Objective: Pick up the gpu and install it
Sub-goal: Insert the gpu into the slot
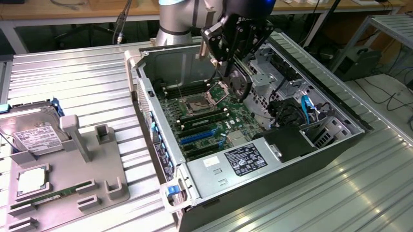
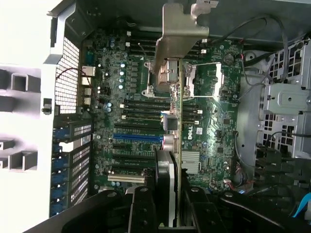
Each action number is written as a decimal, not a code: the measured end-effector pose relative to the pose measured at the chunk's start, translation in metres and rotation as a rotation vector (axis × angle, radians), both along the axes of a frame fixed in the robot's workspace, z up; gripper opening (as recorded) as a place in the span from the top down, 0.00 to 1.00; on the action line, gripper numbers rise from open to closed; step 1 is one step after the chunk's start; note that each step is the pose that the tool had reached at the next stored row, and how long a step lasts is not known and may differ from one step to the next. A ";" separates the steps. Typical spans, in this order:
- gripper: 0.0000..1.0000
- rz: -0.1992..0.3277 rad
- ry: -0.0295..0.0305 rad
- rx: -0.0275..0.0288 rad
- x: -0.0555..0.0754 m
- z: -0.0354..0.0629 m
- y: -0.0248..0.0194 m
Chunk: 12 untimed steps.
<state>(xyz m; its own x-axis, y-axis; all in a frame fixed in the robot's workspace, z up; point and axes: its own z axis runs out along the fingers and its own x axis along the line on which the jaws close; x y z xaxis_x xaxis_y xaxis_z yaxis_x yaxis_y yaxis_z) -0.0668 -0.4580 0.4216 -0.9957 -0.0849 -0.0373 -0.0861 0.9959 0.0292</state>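
Closest to you in the exterior view, at 8 o'clock from the middle of the picture, a gray tray (image 1: 96, 169) sits on the ridged metal tabletop (image 1: 84, 72). It holds a silver hard drive (image 1: 36, 135) and a thin green memory stick (image 1: 48, 197). Those two are not your job.

Next comes the big open computer box (image 1: 150, 104), lying on its side. Inside it you can see the green main board (image 1: 213, 121), with blue slots (image 1: 197, 137) toward its near end.

Farther back, at 12 o'clock, your claw (image 1: 233, 67) hangs over the box. It is pinching the graphics card (image 1: 240, 83). So the card is up in the air above the main board, and it looks clear of it. You can make out its round black fan just under the claw.

In the wrist view, the black fingers (image 2: 146, 208) press on the two flat sides of the card (image 2: 179, 121), and you see it thin edge on. Its long way runs straight out from the claw. The silver end plate (image 2: 180, 29) is at the end far from the fingers.

This is what matters most. In the exterior view the blue slots lie at 7 o'clock from the card, lower down and closer to you. In the wrist view the blue slots (image 2: 138, 138) run across the card's thin edge, not along it. I think the card is not lined up with a slot yet.

Farthest back, at 11 o'clock, the arm (image 1: 175, 19) rises up.
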 end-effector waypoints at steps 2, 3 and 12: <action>0.71 0.033 0.0000 0.0000 0.000 0.0000 0.0000; 0.71 0.051 0.0000 0.0000 0.000 0.0000 0.0000; 0.71 0.198 0.0000 0.0000 0.000 0.0000 -0.0001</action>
